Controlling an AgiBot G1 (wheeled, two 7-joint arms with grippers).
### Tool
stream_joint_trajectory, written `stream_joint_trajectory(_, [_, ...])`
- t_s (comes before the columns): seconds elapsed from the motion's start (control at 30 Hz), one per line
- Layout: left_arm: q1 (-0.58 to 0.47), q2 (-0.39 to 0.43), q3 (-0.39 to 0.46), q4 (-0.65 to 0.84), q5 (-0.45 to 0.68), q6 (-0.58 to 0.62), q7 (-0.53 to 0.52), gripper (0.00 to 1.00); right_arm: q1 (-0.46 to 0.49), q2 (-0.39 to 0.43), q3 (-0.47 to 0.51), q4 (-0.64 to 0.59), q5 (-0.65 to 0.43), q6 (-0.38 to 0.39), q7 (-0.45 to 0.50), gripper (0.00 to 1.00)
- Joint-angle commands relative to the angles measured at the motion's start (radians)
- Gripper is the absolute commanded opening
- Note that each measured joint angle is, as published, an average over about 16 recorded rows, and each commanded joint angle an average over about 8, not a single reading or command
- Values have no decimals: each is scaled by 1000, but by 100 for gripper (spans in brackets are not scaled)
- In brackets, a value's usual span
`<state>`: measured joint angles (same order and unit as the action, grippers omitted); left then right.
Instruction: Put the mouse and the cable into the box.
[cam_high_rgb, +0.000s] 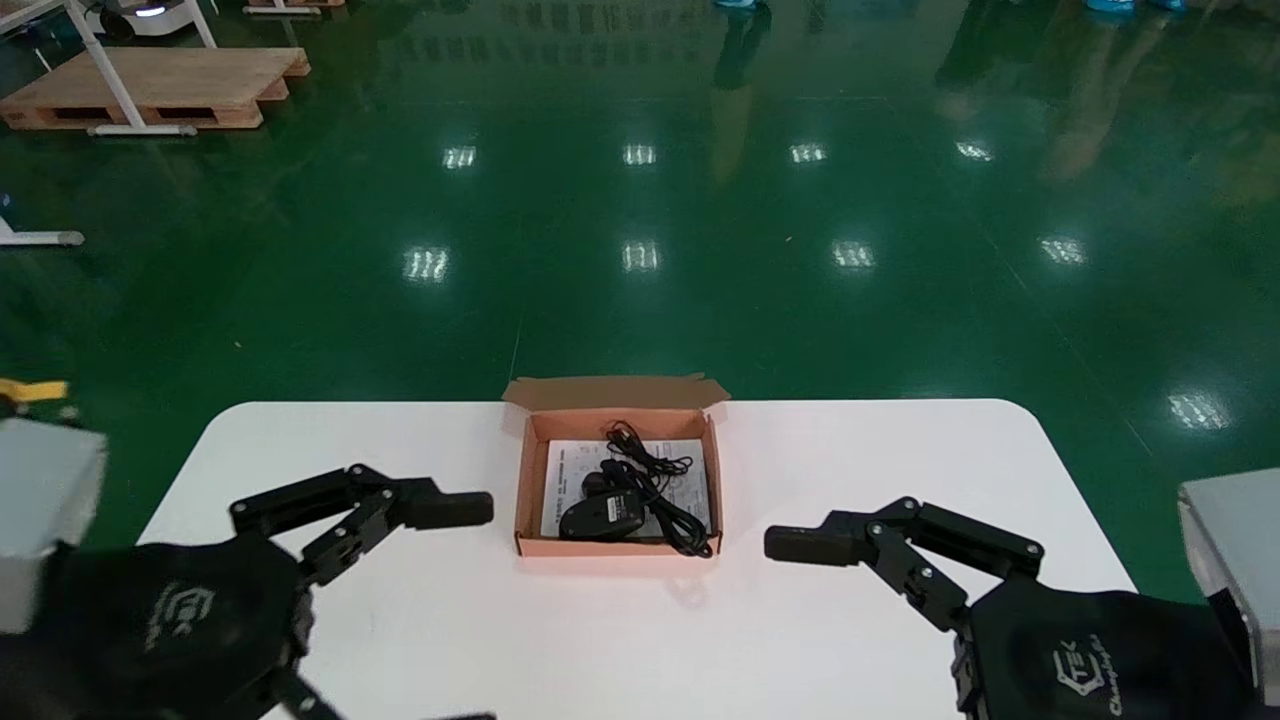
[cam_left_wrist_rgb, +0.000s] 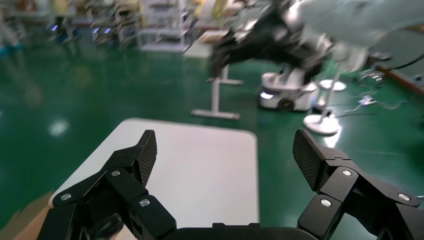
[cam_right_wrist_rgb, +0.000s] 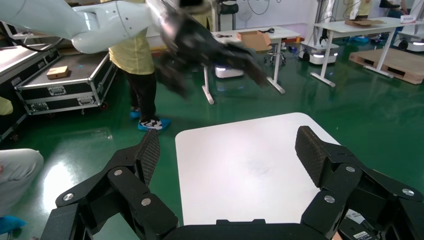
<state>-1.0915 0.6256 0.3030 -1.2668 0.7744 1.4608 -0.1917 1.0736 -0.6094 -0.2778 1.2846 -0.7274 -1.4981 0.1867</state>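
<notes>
The mouse (cam_high_rgb: 603, 513) lies inside the box (cam_high_rgb: 523, 490), near its front wall, on a printed sheet (cam_high_rgb: 562, 470); the cable (cam_high_rgb: 655, 480) is loosely coiled beside and behind it, a loop reaching the box's near right corner, though I cannot tell whether it rides over the rim; the box sits at the middle of the tabletop's (cam_high_rgb: 400, 440) far edge, its flap open at the back.

Both items appear packed, so the placing looks done; the next move probably only needs the arms to keep clear of the box, or to tuck in any stray loop.

The left gripper (cam_left_wrist_rgb: 226, 152) hangs over the tabletop left of the box, fingers spread wide, holding nothing; the right gripper (cam_right_wrist_rgb: 228, 150) mirrors it on the right, equally wide and empty; neither touches the box.
</notes>
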Motion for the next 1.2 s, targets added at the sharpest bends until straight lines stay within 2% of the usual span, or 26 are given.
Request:
stream_joint_trajectory(0.03, [18,-15,-25,-19,-45,36,4,100,0,1,1,0,1,-1,0,100])
stream_joint_trajectory(0.2, [34,-29,-47,-35,-87,69,8,100,-3,3,5,3,5,-4,0,100])
stream_joint_trajectory(1.2, [17,-14,-23,-17,-43,34,4,100,1,-1,-2,-1,-1,2,0,100])
